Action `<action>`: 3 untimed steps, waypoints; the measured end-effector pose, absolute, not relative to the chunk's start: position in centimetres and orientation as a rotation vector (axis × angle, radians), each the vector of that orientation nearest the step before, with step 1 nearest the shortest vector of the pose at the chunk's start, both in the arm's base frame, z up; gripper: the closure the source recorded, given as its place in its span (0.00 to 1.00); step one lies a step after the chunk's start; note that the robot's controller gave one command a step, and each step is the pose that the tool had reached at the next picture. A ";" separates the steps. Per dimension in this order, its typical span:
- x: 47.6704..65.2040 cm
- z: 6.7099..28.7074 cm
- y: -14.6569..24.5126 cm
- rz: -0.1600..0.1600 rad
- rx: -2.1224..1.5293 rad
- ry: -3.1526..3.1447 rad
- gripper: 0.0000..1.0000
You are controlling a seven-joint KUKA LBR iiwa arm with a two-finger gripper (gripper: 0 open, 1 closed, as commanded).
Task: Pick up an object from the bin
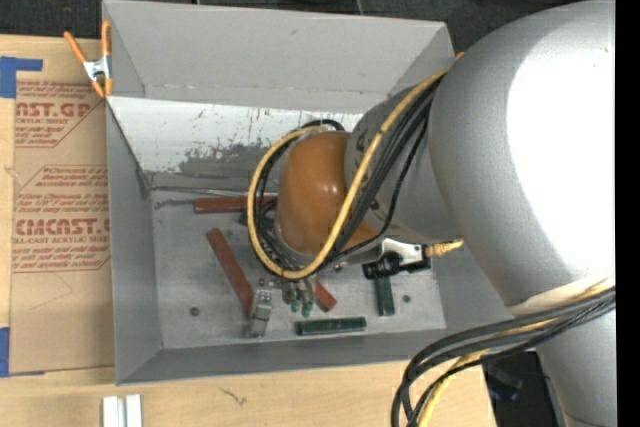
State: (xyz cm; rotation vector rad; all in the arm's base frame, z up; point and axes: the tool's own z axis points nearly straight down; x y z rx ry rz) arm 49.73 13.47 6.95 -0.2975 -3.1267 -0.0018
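Observation:
My gripper [280, 299] reaches down to the bin floor near the front, just below the orange wrist cover. A long red-brown stick [230, 270] lies slanted right beside it on the left, its lower end close to the gripper. A short red-brown piece [326, 297] lies just to the gripper's right. A dark green flat strip [330, 325] rests on the floor in front of it. Nothing shows as held.
Another red-brown stick [222, 205] lies flat along the back of the floor. A black and white clip-like thing [396, 261] and a green upright piece [385, 296] sit at the right. The arm and its cables cover the bin's right half.

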 end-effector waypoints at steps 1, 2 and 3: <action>48.7 6.9 14.4 0.001 -0.238 -3.132 0.00; 49.7 6.9 13.6 -0.002 -0.296 -3.129 1.00; 49.7 6.9 13.6 -0.002 -0.296 -3.129 1.00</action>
